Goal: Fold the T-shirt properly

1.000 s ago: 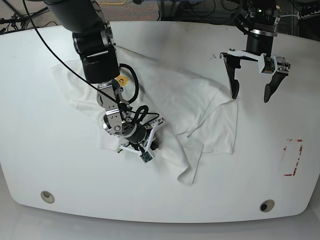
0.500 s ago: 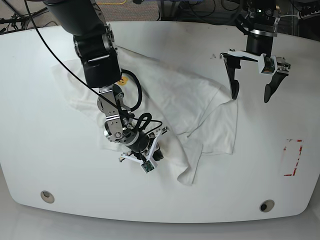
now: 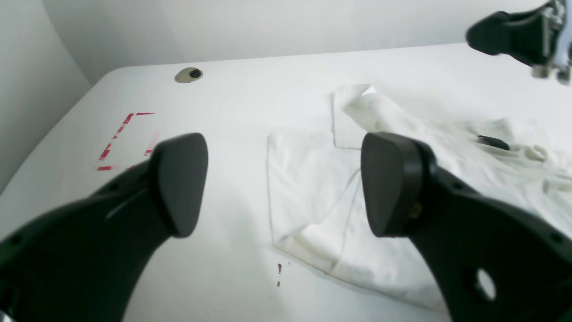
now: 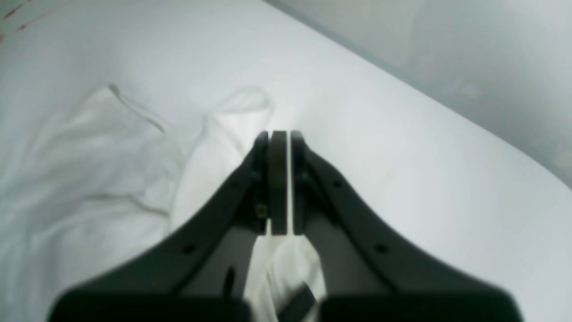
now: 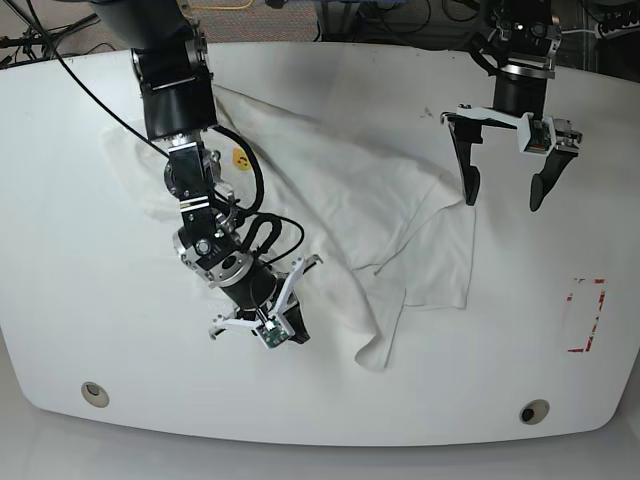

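The white T-shirt (image 5: 350, 190) lies rumpled across the middle of the table, with a small yellow bear face (image 5: 241, 159) near the right arm. Low at the shirt's front edge, my right gripper (image 5: 292, 328) is shut, and in the right wrist view white cloth (image 4: 286, 268) shows bunched between the fingers (image 4: 272, 179). My left gripper (image 5: 503, 195) hangs open above the shirt's far-right edge. Its wrist view shows the folded cloth (image 3: 313, 192) between the spread fingertips and a black tag (image 3: 491, 142) further off.
Red tape marks (image 5: 585, 315) sit on the table (image 5: 80, 300) at the right, also seen as red tape marks (image 3: 125, 138) in the left wrist view. Two round holes (image 5: 94, 392) (image 5: 533, 411) lie near the front edge.
My right arm has swung toward the front edge, its gripper sliding down and left while the shirt's cloth stayed where it was. The left gripper has stayed in place, open.
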Available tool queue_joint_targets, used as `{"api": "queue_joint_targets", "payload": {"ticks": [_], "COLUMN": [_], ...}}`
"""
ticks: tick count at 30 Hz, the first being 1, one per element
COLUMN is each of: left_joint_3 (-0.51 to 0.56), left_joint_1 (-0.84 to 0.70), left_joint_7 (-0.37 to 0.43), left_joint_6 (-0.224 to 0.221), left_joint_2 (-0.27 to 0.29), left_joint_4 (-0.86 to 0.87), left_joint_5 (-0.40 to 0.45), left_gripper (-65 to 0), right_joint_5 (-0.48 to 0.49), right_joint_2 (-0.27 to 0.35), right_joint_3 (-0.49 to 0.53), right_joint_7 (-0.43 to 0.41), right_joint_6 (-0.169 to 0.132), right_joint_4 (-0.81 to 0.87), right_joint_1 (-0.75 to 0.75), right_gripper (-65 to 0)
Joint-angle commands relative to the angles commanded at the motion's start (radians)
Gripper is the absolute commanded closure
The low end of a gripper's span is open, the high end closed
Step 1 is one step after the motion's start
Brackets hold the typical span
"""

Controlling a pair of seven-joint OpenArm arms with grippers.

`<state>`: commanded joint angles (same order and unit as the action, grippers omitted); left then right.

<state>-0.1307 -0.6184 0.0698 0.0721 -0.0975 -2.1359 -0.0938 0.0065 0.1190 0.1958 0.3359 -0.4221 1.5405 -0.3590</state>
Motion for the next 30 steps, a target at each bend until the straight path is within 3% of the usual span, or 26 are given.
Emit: {"api": "queue_joint_targets", "payload": {"ticks": [7,11,17,19,21,25,30], "left_joint_3": [-0.007,-0.009,-0.004,-0.004,0.0,0.002,0.004], "left_joint_1": [0.0,-0.005,-0.011,-0.013,0.0,0.002,0.006], "left_joint_7": [0.003,0.002,0.007,0.008,0.005,-0.001,-0.006], "left_joint_6": [0.004,0.002,0.003,0.004,0.001,0.001,0.001], "left_joint_2": [0.0,0.001,0.006,0.009,0.019,0.021,0.021], "left_joint_4": [0.003,0.005,0.003,0.006,0.0,0.001,0.003], "left_joint_5": [-0.006,-0.005,0.004,0.004,0.004,0.006,0.006], "left_gripper": [-50.4,-50.8,-51.6,-51.9,-51.8,-51.6,-51.3], "right_joint_5": [-0.029,-0.027,-0.014,-0.009,-0.009,-0.004,0.004], "right_joint_2": [-0.034,-0.057,-0.061,-0.058,-0.064,-0.064,-0.066], "right_joint_3": [0.002,0.006,0.026,0.04,0.086,0.111,0.113], "right_joint_7": [0.073,0.14,0.153,0.146,0.127,0.119,0.12], "right_joint_6": [0.004,0.006,-0.001,-0.007,-0.007,-0.007,-0.003], "right_joint_4": [0.03,0.01,-0.146,-0.238,-0.433,-0.497,-0.446], "right_joint_1": [-0.061,-0.119,-0.206,-0.241,-0.313,-0.322,-0.28], "right_gripper": [-0.5,-6.1,-25.7,-32.7,-43.3,-48.3,-50.6]}}
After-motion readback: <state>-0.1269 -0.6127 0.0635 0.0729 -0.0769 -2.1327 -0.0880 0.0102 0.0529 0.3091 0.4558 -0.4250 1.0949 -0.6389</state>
